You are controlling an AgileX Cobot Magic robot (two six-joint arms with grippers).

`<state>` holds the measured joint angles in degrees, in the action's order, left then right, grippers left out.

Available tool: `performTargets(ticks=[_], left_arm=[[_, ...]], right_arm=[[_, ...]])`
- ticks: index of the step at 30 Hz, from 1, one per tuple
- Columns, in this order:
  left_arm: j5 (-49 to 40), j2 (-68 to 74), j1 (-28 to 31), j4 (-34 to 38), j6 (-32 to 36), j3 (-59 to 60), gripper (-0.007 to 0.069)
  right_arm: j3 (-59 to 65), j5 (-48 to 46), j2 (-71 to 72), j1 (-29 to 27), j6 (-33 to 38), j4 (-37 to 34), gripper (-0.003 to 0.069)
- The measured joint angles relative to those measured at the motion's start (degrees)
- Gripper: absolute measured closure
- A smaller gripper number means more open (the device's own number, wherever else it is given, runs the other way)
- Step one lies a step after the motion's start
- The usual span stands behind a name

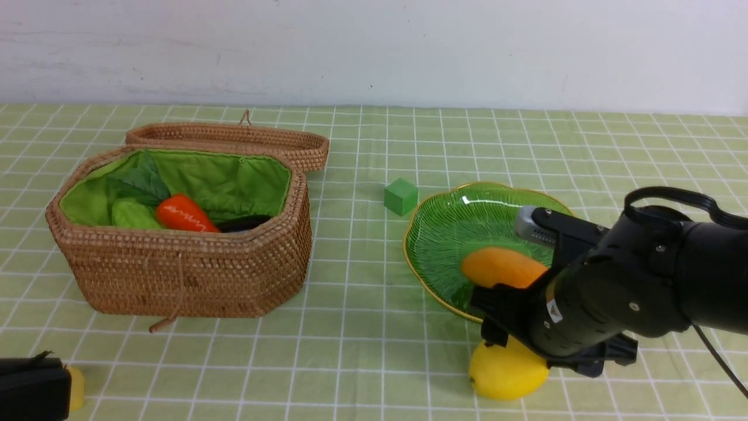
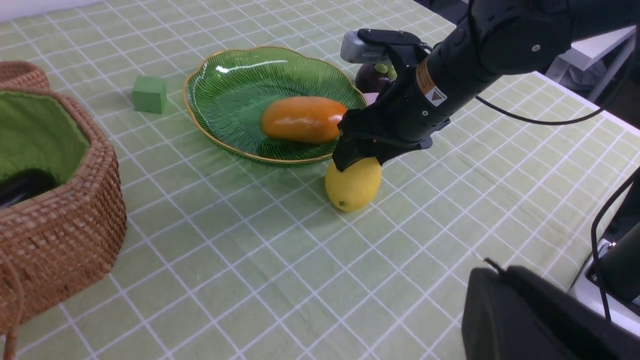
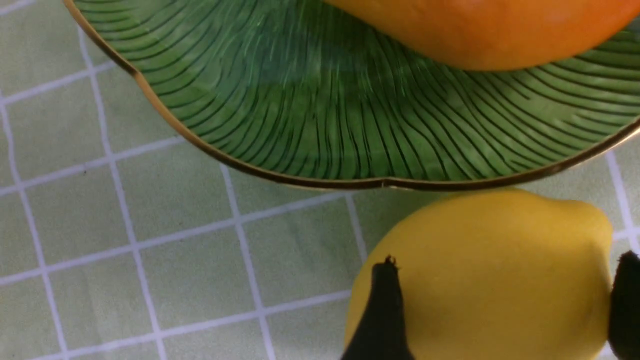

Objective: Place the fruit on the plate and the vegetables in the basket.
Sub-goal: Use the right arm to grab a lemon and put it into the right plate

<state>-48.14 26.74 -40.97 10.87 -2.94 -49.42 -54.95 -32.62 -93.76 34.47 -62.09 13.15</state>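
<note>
mango on plate, carrot in basket

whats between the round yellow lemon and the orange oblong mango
The gold-edged rim of the ribbed green glass plate, clearest in the right wrist view.

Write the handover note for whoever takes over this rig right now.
Left gripper: shut, raised at the robot's near left.
Right gripper: open, fingers straddling the round yellow lemon, which lies on the checked green tablecloth just in front of the ribbed green glass plate; not lifted.
Done: orange-yellow oblong mango on the plate; orange-red carrot, ridged light-green bitter gourd and dark purple eggplant in the brown wicker basket.
Left: lemon onto the plate, then the dark purple mangosteen, beside the plate and partly hidden behind the right arm.
</note>
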Motion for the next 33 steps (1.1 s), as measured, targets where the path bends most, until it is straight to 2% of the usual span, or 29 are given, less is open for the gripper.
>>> performTargets(ticks=[4,7,9,14,17,23,28,33], left_arm=[[0.0,0.0,0.0,0.0,0.0,0.0,0.0634],[0.0,0.0,0.0,0.0,0.0,0.0,0.0634],[0.0,0.0,0.0,0.0,0.0,0.0,0.0634],[0.0,0.0,0.0,0.0,0.06,0.0,0.0629],[0.0,0.0,0.0,0.0,0.12,0.0,0.0629],[0.0,0.0,0.0,0.0,1.07,0.0,0.0628],[0.0,0.0,0.0,0.0,1.27,0.0,0.0627],[-0.05,0.0,0.0,0.0,1.27,0.0,0.0627]], right_arm=[[-0.04,-0.17,0.0,0.0,0.56,0.0,0.0114],[-0.74,-1.79,0.0,0.0,4.55,-2.06,0.0113],[-1.39,-3.4,0.0,0.0,8.8,-4.2,0.0113],[-2.8,-6.92,-0.01,0.0,28.9,-9.43,0.0113],[-2.97,-8.68,-0.01,0.0,35.23,-10.7,0.0113],[-3.14,-11.02,0.49,0.0,37.0,-12.21,0.0113],[-2.25,-17.55,3.49,0.0,37.46,-15.37,0.0118],[-2.1,-22.6,8.43,0.0,36.83,-15.42,0.0119]])
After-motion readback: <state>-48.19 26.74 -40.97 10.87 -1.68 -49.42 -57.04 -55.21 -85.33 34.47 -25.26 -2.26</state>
